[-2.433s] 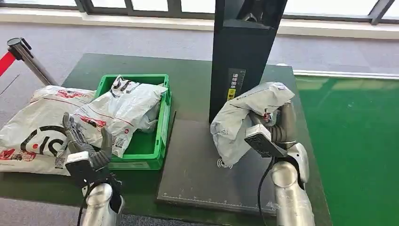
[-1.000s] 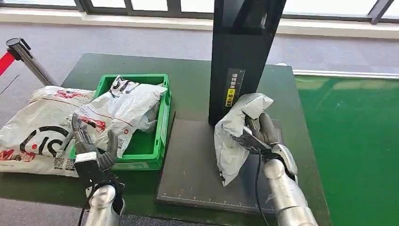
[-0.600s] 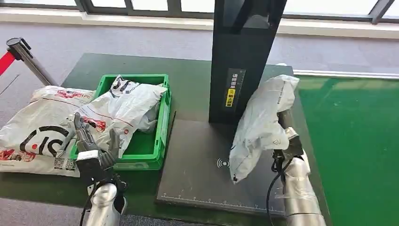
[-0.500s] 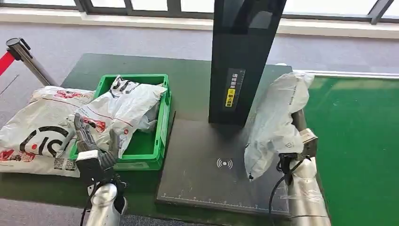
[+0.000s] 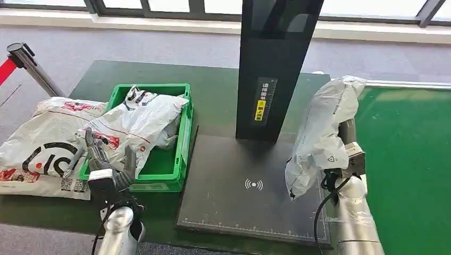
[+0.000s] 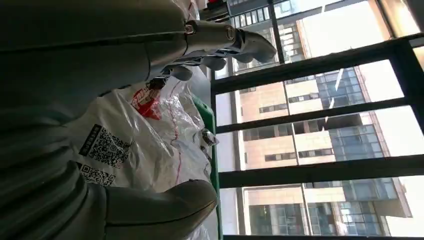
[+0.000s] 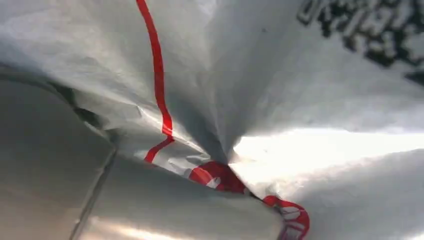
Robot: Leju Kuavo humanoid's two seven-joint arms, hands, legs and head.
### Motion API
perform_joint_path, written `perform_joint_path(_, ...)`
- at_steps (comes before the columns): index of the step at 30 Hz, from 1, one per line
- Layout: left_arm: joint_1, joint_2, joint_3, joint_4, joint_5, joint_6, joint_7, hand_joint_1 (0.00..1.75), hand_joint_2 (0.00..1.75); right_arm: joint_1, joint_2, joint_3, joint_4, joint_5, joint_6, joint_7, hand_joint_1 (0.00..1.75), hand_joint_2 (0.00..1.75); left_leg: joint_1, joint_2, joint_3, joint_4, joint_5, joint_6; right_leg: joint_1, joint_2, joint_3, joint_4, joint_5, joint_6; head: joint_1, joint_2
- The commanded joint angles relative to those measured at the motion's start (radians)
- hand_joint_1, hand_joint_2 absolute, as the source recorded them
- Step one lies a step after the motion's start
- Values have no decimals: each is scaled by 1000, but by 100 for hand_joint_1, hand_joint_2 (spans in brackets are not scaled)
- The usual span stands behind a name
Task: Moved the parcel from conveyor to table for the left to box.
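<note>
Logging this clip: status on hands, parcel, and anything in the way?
Right robot hand holds the parcel up at the table's right edge. Left robot hand open by the crate. Black scanner post stands between.

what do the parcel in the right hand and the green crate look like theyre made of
Parcel: thin grey-white plastic film, apparently a poly mailer; it creases, sags and shines softly where the right hand grips it. Green crate: rigid moulded plastic by the look, with straight walls, a stiff rim and an even, slightly glossy colour.
</note>
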Motion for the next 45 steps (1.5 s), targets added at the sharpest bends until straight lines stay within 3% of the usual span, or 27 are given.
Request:
perform_joint_path(1,-37,14,-11,58,-5,11,5,0,175,-81,2,-83,234,93,-56,3,0,0,0,1,3,-1,-1,0,1,0,3,-2,0,-1,0,0)
perform_joint_path(8,-37,14,-11,58,-5,11,5,0,175,-81,2,-83,234,93,-56,3,0,0,0,2,4,-2,-1,0,0,0,3,-2,0,-1,0,0)
perform_joint_path(9,-39,12,-9,54,-6,11,5,0,175,-114,7,-92,306,190,-120,3,0,0,0,1,3,-1,-1,0,0,0,3,-1,-1,-1,0,0)
perform_joint_path(11,-44,9,-5,61,-12,3,5,0,175,-53,13,-48,115,76,-54,3,0,0,0,2,3,-1,-1,1,0,1,3,-2,0,-1,0,0)
perform_joint_path(13,-47,1,13,64,-20,7,5,0,175,-73,4,25,235,442,-201,93,0,0,0,2,3,-1,-1,0,0,0,2,-1,-1,-1,0,0)
perform_joint_path(14,-48,2,15,65,-20,6,5,0,175,-81,26,13,254,493,-206,77,0,0,0,2,2,-1,0,0,0,0,1,-1,0,-1,0,0)
perform_joint_path(15,-48,4,18,66,-23,-6,5,0,175,-53,56,62,156,374,-162,3,0,0,0,3,4,-2,-1,0,0,2,3,-2,0,-1,0,0)
perform_joint_path(16,-50,-2,23,67,-38,-10,5,0,175,-12,30,130,66,265,-173,3,0,0,0,4,3,-1,-1,0,0,3,1,-1,0,-1,0,0)
perform_joint_path(18,-47,-8,29,59,-47,-5,5,0,175,-21,47,90,120,419,-207,65,0,0,0,3,2,-1,-1,0,1,2,2,0,0,-1,0,0)
perform_joint_path(19,-46,-9,33,54,-50,-10,5,0,175,-28,73,52,116,376,-171,3,0,0,0,3,1,-1,-1,0,1,2,0,0,0,-1,0,0)
perform_joint_path(20,-46,-10,33,55,-54,-14,5,0,175,3,42,100,25,255,-118,3,0,0,0,4,3,-1,-1,0,1,3,2,-1,0,-2,0,0)
perform_joint_path(21,-46,-11,35,56,-56,-15,5,0,175,9,28,109,36,258,-125,3,0,0,0,2,2,-1,-1,0,0,0,1,0,-1,-1,0,0)
perform_joint_path(23,-43,-10,38,51,-51,-8,5,0,175,-29,50,52,170,455,-186,27,0,0,0,1,2,-1,-1,0,1,0,2,-1,0,-1,0,0)
perform_joint_path(24,-44,-8,36,58,-53,-20,5,0,175,11,-2,170,11,204,-83,3,0,0,0,1,3,-1,-1,0,1,0,3,-1,-1,-1,0,0)
perform_joint_path(25,-47,-9,36,62,-57,-22,5,0,175,29,-33,218,-36,127,-74,3,0,0,0,1,2,-1,-1,0,1,0,2,-1,-1,-1,0,0)
perform_joint_path(27,-48,-11,40,60,-54,-13,5,0,175,4,-13,174,98,283,-106,3,0,0,0,1,1,-1,-1,1,0,0,2,-1,-1,-1,0,0)
perform_joint_path(28,-48,-10,39,60,-52,-17,5,0,175,2,-7,178,85,289,-85,3,0,0,0,2,2,-1,-1,1,0,0,3,-1,-1,-1,0,0)
perform_joint_path(32,-49,-9,38,62,-51,-22,5,0,175,9,-13,192,59,256,-59,3,0,0,0,3,4,-2,-1,0,1,1,3,-2,0,-2,0,0)
perform_joint_path(34,-56,-9,34,73,-55,-26,5,0,175,32,-51,262,-15,171,-25,3,0,0,0,2,3,-2,-1,0,0,0,2,-1,-1,-2,0,0)
perform_joint_path(36,-61,-10,34,77,-56,-20,5,0,175,32,-48,264,19,212,-74,3,0,0,0,0,3,-2,-1,0,0,-2,3,-2,-1,-1,0,0)
perform_joint_path(38,-65,-11,35,84,-60,-20,5,0,175,49,-77,303,-43,129,-23,3,0,0,0,1,3,-2,-1,0,0,-1,3,-2,-1,-1,0,0)
perform_joint_path(40,-60,-12,42,76,-60,-15,5,0,175,29,-38,251,55,285,-67,3,0,0,0,1,3,-1,-1,1,1,-1,3,-2,-1,-1,0,0)
perform_joint_path(41,-60,-12,44,77,-61,-23,5,0,175,47,-63,297,-49,147,-26,3,0,0,0,3,4,-2,-1,1,1,0,4,-3,-1,-1,0,0)
perform_joint_path(42,-62,-15,48,78,-66,-23,5,0,175,52,-80,312,-74,104,-51,3,0,0,0,2,2,-1,-1,0,0,0,2,-1,-1,-1,0,0)
perform_joint_path(45,-62,-18,51,77,-72,-21,5,0,175,49,-76,302,-66,113,-86,3,0,0,-1,1,2,-1,-1,0,0,-1,1,-1,-1,-1,0,0)
